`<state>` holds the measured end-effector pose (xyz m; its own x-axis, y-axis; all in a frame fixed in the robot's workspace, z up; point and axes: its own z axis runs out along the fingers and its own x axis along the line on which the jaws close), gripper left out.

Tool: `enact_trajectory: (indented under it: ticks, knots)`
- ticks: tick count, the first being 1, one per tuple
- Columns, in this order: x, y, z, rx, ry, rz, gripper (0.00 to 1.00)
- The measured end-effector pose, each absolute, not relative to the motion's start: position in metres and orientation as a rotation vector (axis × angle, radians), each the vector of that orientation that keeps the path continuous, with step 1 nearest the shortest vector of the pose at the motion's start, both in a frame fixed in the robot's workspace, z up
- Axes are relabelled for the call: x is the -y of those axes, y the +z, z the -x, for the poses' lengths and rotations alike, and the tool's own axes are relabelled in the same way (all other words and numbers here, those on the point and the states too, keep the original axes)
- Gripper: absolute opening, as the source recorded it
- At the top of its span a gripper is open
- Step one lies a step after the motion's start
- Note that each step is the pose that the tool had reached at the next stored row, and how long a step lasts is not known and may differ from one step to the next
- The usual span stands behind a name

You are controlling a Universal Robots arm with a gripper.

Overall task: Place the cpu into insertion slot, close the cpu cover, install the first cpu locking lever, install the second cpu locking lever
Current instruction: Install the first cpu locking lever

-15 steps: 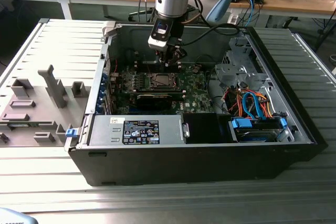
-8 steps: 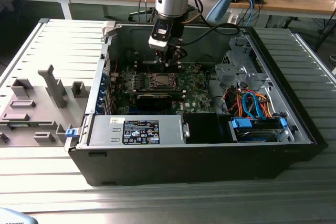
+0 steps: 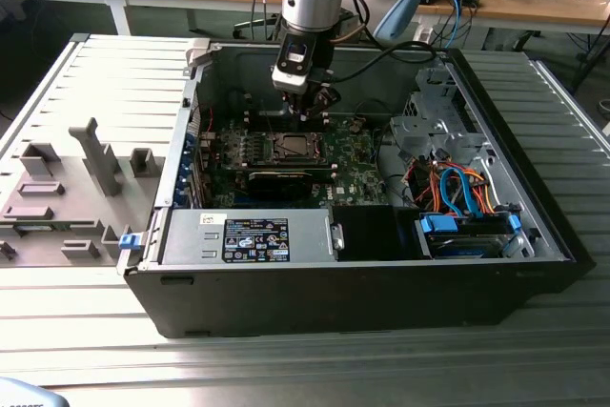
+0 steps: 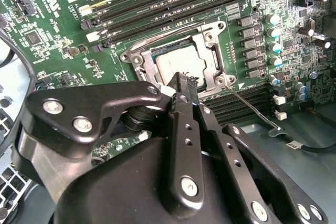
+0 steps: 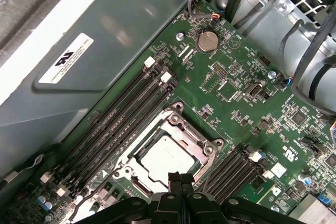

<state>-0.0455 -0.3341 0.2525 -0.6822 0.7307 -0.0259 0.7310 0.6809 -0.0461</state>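
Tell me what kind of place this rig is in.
Likely an electronics lab or workshop test cell. An opened desktop computer case lies on a ribbed metal table, wooden benches behind carry cables and parts, and the arm's end effector hangs over the insertion slot on the motherboard.

Green motherboard, coin battery, blue cables.

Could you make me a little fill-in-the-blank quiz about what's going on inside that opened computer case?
1. The cpu lies in the insertion slot, its top coloured ____.
2. The cpu cover around the chip is made of ____.
3. The end effector has its fingertips pressed ____.
4. The circuit board around the socket is coloured ____.

Missing words: silver-grey; metal; together; green
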Motion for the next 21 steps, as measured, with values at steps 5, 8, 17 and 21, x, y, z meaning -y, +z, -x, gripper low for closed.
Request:
enact_trajectory:
  ticks: [5, 8, 17, 21]
  knots:
    - [0.3341, 0.2525, 0.0456, -2.883, -0.082, -1.230, 0.11]
    - [0.3341, 0.2526, 0.0455, -2.887, -0.083, -1.222, 0.11]
    - [0.3341, 0.2526, 0.0455, -2.896, -0.082, -1.199, 0.11]
    - [0.3341, 0.2525, 0.0456, -2.899, -0.082, -1.192, 0.11]
